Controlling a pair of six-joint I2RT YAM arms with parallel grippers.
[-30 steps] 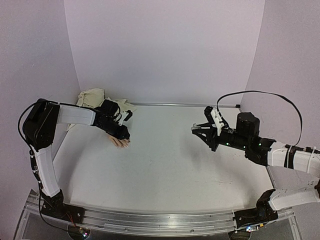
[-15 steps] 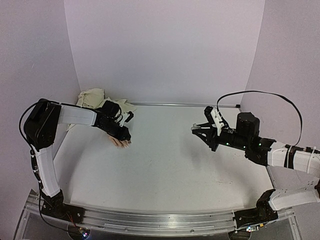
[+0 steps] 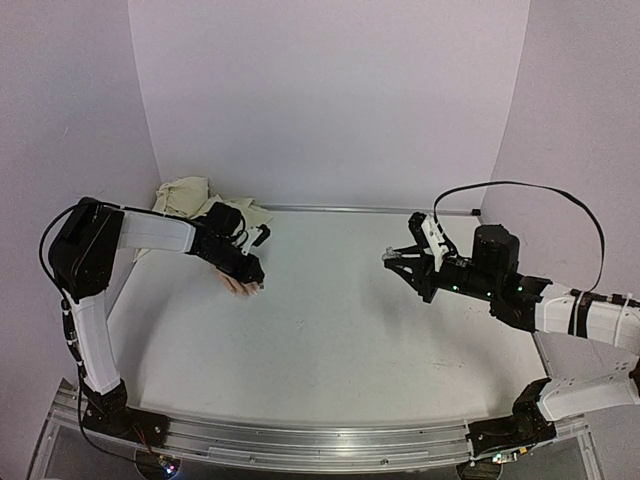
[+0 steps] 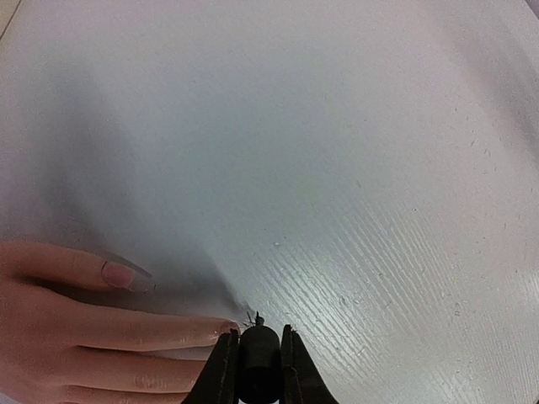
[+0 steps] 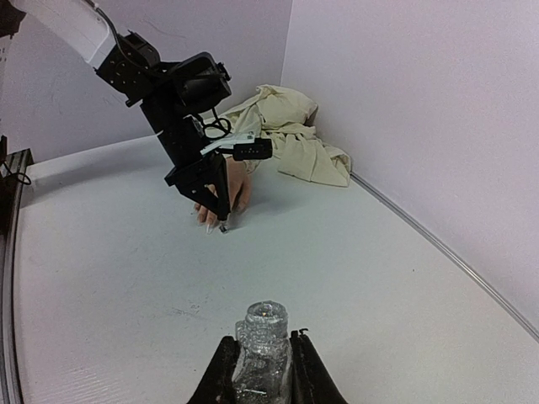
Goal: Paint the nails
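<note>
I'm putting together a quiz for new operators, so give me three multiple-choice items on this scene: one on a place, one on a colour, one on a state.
1. Where does the mannequin hand lie?
A. far left of the table, near the cloth
B. at the table's centre
C. under the right arm

2. What colour is the crumpled cloth?
A. blue
B. cream
C. black

3. What is the right hand doing?
A. open and empty
B. shut on a small bottle
C. gripping the cloth

Answers:
1 A, the top view shows it towards the left wall.
2 B, it looks cream in both the top and right wrist views.
3 B, in the right wrist view its fingers clamp the bottle's sides.
</note>
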